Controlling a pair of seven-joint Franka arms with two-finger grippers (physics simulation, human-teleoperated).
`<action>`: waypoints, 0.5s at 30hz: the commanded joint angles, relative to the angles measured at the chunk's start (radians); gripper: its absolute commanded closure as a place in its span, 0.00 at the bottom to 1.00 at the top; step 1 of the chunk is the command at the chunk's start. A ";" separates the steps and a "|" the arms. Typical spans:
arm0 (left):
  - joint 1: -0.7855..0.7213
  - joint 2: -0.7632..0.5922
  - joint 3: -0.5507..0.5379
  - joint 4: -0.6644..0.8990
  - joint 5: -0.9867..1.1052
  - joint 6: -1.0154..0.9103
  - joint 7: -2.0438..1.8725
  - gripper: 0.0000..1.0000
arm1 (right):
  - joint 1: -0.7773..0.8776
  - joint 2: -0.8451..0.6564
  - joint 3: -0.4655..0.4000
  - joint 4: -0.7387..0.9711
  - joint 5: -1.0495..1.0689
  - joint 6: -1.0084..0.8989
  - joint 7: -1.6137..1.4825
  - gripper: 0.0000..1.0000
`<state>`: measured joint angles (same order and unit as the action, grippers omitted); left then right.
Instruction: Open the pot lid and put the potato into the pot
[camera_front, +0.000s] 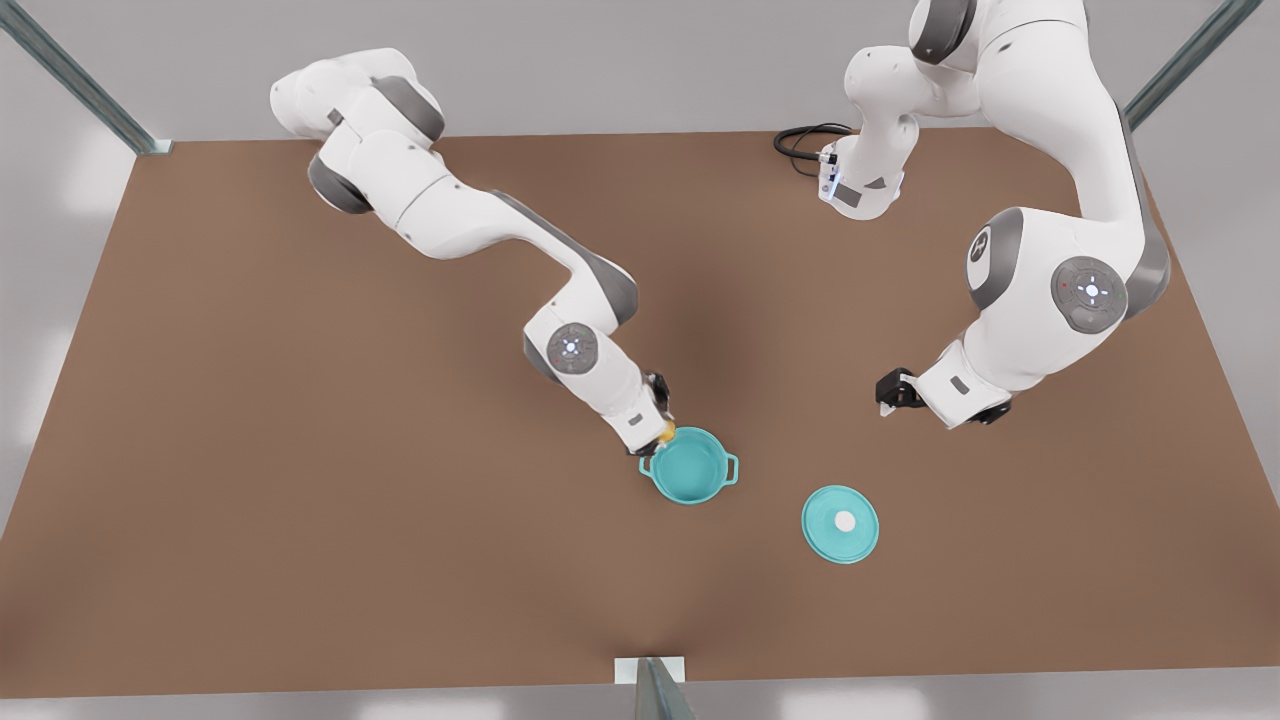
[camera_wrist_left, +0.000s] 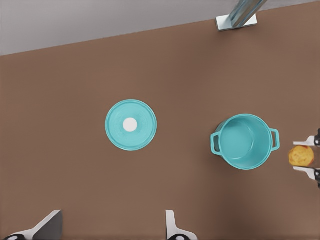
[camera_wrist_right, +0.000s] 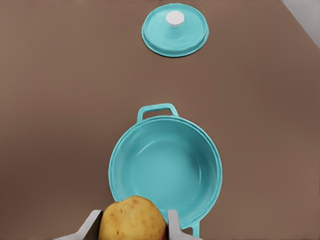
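The teal pot (camera_front: 688, 465) (camera_wrist_left: 245, 141) (camera_wrist_right: 165, 170) stands uncovered on the brown table, its teal inside bare. My right gripper (camera_front: 662, 430) (camera_wrist_right: 132, 222), on the arm at the front view's left, hangs over the pot's rim, shut on the yellow-orange potato (camera_front: 667, 432) (camera_wrist_left: 301, 156) (camera_wrist_right: 132, 219). The pot lid (camera_front: 840, 523) (camera_wrist_left: 131, 125) (camera_wrist_right: 175, 29) lies flat on the table, white knob up, apart from the pot toward the front view's right. My left gripper (camera_front: 893, 392) (camera_wrist_left: 110, 227) waits open and holds nothing, above the table behind the lid.
A black cable (camera_front: 805, 140) coils at the table's far edge beside the right-hand arm's base. A metal post on a white bracket (camera_front: 650, 672) (camera_wrist_left: 237, 20) stands at the near edge. Two more posts rise at the far corners.
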<state>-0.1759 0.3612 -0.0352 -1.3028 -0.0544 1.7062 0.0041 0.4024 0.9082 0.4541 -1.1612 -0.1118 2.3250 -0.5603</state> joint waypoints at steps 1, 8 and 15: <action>0.001 -0.002 0.000 0.000 0.001 0.000 0.002 0.00 | 0.006 0.031 -0.003 0.018 -0.006 0.138 0.310 0.50; 0.006 -0.004 0.003 0.000 0.002 -0.011 0.002 0.00 | 0.096 0.205 -0.049 0.156 -0.005 0.309 0.313 0.50; 0.015 -0.013 0.008 -0.001 0.005 -0.031 0.004 0.00 | 0.110 0.233 -0.046 0.164 -0.005 0.366 0.326 0.00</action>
<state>-0.1609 0.3504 -0.0285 -1.3049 -0.0517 1.6867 0.0058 0.5128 1.1431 0.4076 -0.9979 -0.1180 2.6340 -0.3849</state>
